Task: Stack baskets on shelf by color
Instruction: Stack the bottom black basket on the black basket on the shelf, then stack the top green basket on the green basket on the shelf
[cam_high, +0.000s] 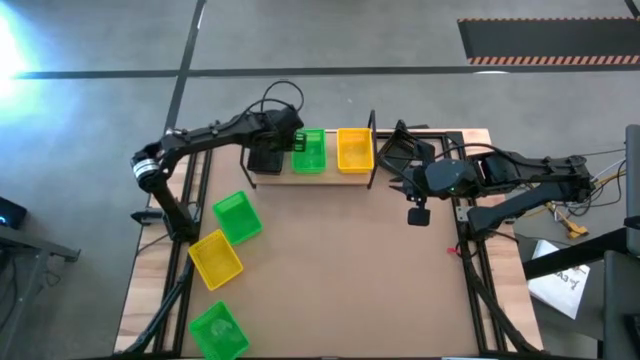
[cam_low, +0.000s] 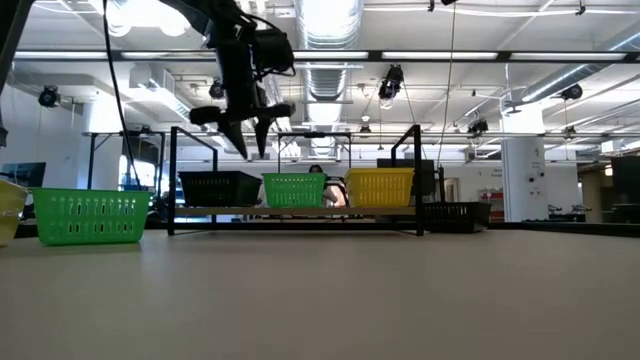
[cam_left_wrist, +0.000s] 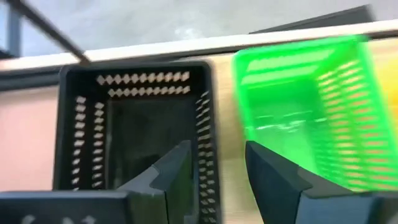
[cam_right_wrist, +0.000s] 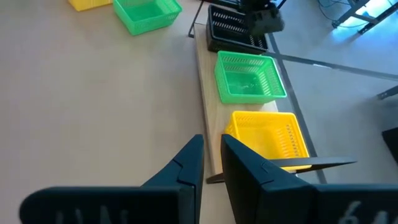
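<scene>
- The table (cam_high: 330, 270) is a broad tan top, with both dark arms reaching in from its two sides toward the far edge.
- The shelf (cam_high: 330, 178) lies along that far edge, a pale wood board with thin black wire uprights at each end.
- Three baskets sit in a row on the shelf: a black basket (cam_high: 265, 160) at the left end, a green basket (cam_high: 309, 152) in the middle and a yellow basket (cam_high: 354, 150) at the right end.
- Another black basket (cam_low: 455, 214) sits on the table just off the shelf's right end, beside the right arm.
- Three more lie well apart from the shelf on the table's left side: a second green basket (cam_high: 237, 218), a second yellow basket (cam_high: 215, 259) touching it, and a third green basket (cam_high: 219, 331) at the near edge.
- The left gripper (cam_low: 250, 128) hangs above the shelf's black basket, over the wall nearest the green one, jaws apart and empty.
- The right gripper (cam_high: 397, 160) hovers just off the shelf's right end, its jaws a little apart, holding nothing.
</scene>
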